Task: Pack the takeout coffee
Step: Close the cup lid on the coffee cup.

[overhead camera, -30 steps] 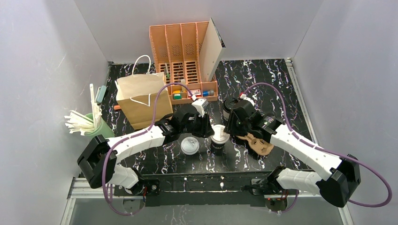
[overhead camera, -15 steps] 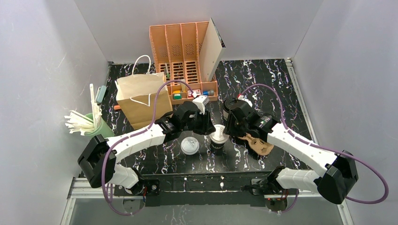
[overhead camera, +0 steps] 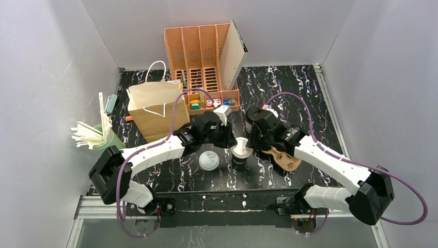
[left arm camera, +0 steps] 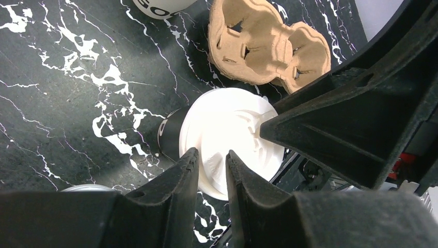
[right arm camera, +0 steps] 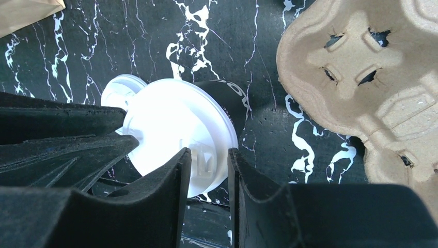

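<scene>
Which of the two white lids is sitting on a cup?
The lid capping the black cup; the other lid lies flat on the table beside it.

Three cups stand on the worktop: one white paper cup [left arm camera: 170,4], one dark cup with a white lid [overhead camera: 241,150], and one green cup [overhead camera: 114,141] of white straws [overhead camera: 87,135], too many to count. One loose white lid [overhead camera: 208,160]. One cardboard carrier [overhead camera: 283,158]. One brown paper bag [overhead camera: 155,111]. One orange organiser [overhead camera: 199,51], four slots.
</scene>
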